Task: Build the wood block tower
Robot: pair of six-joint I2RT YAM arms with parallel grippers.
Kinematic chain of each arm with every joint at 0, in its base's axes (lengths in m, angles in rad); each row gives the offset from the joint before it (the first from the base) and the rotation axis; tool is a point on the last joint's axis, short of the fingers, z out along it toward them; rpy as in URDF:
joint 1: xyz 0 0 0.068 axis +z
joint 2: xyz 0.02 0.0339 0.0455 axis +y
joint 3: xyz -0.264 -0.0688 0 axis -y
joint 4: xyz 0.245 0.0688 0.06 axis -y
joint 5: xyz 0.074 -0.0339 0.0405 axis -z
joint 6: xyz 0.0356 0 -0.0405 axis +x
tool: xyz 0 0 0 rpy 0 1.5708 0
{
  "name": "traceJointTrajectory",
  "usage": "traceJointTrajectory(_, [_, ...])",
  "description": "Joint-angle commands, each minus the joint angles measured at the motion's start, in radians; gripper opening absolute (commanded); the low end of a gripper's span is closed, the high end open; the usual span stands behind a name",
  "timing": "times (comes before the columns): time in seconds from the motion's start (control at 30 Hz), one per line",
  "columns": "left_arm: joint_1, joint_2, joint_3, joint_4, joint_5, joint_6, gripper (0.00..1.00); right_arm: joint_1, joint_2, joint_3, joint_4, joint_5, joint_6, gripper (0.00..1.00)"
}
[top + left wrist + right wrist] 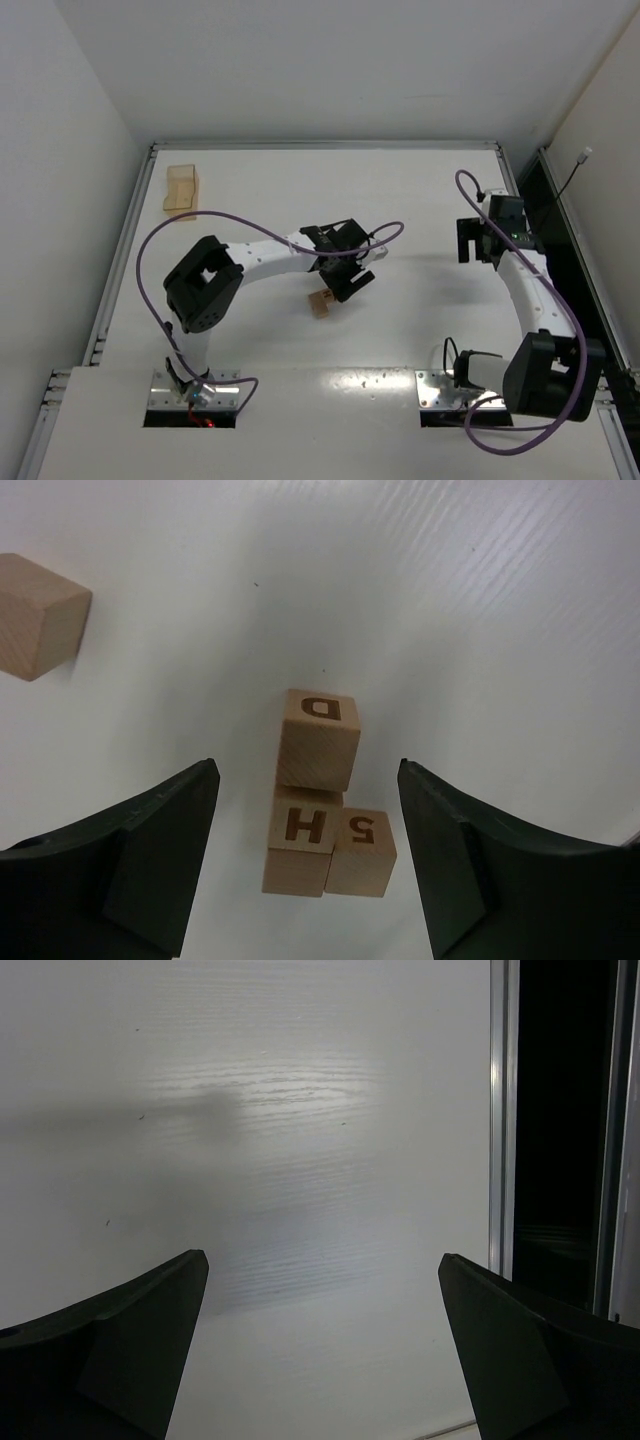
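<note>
Left gripper (305, 780) open, empty | tower (318, 745) mid-frame, directly between my jaws, D seemingly atop H | loose block (35, 615) upper left | right gripper (320, 1280) open, farther off.

Bright, even overhead light; the white table (400, 200) glares softly in both wrist views (a broad grey shadow crosses the right one).

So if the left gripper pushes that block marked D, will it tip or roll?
The D block looks like solid, flat-faced wood, so it probably slides rather than rolls. It appears to touch the H block, so a push would likely disturb that too. Small against the open left gripper, it is probably light.
</note>
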Motion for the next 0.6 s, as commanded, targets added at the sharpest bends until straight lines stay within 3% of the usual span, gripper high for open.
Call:
traceJointTrajectory(0.0, [-0.015, 0.021, 0.026, 0.019, 0.04, 0.015, 0.69, -0.022, 0.012, 0.053, 0.004, -0.03, 0.016, 0.98])
traceJointTrajectory(0.13, [-0.015, 0.042, 0.036, 0.009, 0.077, 0.047, 0.66, -0.031, 0.03, 0.071, 0.004, -0.059, 0.016, 0.97])
traceJointTrajectory(0.33, [-0.015, 0.096, 0.072, -0.014, 0.102, 0.103, 0.54, -0.041, 0.039, 0.071, 0.004, -0.079, 0.016, 0.97])
traceJointTrajectory(0.5, [-0.015, 0.118, 0.102, -0.024, 0.093, 0.112, 0.34, -0.041, 0.039, 0.062, 0.004, -0.079, 0.016, 0.95])
traceJointTrajectory(0.53, [-0.015, 0.118, 0.112, -0.024, 0.092, 0.09, 0.2, -0.041, 0.039, 0.062, 0.004, -0.079, 0.016, 0.95])
traceJointTrajectory(0.57, [-0.015, 0.118, 0.112, -0.024, 0.067, 0.081, 0.14, -0.041, 0.039, 0.062, 0.004, -0.079, 0.016, 0.95])
